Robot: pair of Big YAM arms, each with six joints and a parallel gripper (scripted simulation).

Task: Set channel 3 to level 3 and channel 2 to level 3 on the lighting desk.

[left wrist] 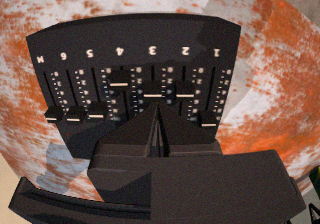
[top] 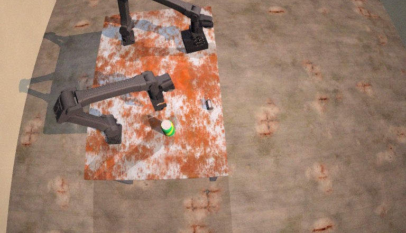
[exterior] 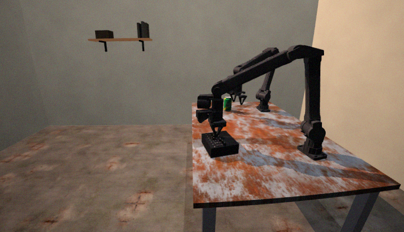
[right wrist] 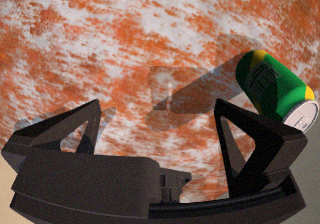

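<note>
The lighting desk (top: 188,45) (exterior: 224,151) (left wrist: 135,31) was set on the rusty-patterned table (top: 191,158) (exterior: 238,188), under the left arm. Its channel 3 knob (left wrist: 153,90) and channel 2 knob (left wrist: 185,90) were seen about level with each other; the channel 4 knob (left wrist: 119,79) was placed nearer the numerals. The left gripper (exterior: 214,138) (left wrist: 157,105) was pressed closed with nothing held, its tips poised at the channel 3 knob. The right gripper (exterior: 237,102) (right wrist: 157,105) was spread wide open, near a green can (top: 168,128) (exterior: 227,103) (right wrist: 272,86) stood upright.

Lighting desk (top: 190,47) (exterior: 223,151) (left wrist: 135,31): "M", "6" through "1"
</note>
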